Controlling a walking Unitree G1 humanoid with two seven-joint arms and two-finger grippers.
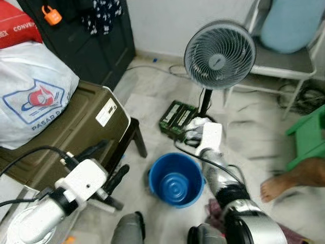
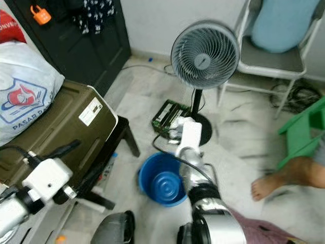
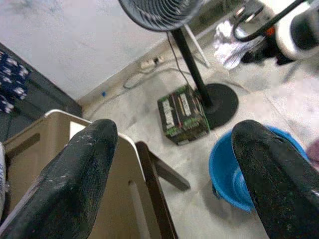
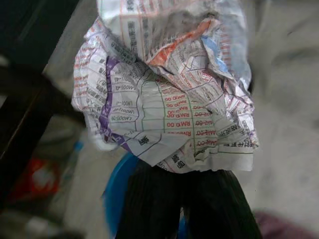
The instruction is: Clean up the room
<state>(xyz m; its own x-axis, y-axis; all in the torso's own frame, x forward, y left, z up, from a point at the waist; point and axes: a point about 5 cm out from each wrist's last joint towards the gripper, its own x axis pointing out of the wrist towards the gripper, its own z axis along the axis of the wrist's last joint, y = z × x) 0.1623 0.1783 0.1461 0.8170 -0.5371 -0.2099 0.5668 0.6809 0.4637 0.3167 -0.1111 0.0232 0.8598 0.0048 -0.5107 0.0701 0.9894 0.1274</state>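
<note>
Right wrist view: crumpled printed paper (image 4: pixel 164 94)

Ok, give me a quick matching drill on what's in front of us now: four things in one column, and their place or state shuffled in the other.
Things:
1. crumpled paper
2. blue bucket
3. standing fan
4. left claw

Place or state:
A. open, holding nothing, near the olive case
B. on the floor, below the right arm
C. clamped in the right claw
D. upright on a round black base, beyond the bucket

Pairs: 1-C, 2-B, 3-D, 4-A
</note>
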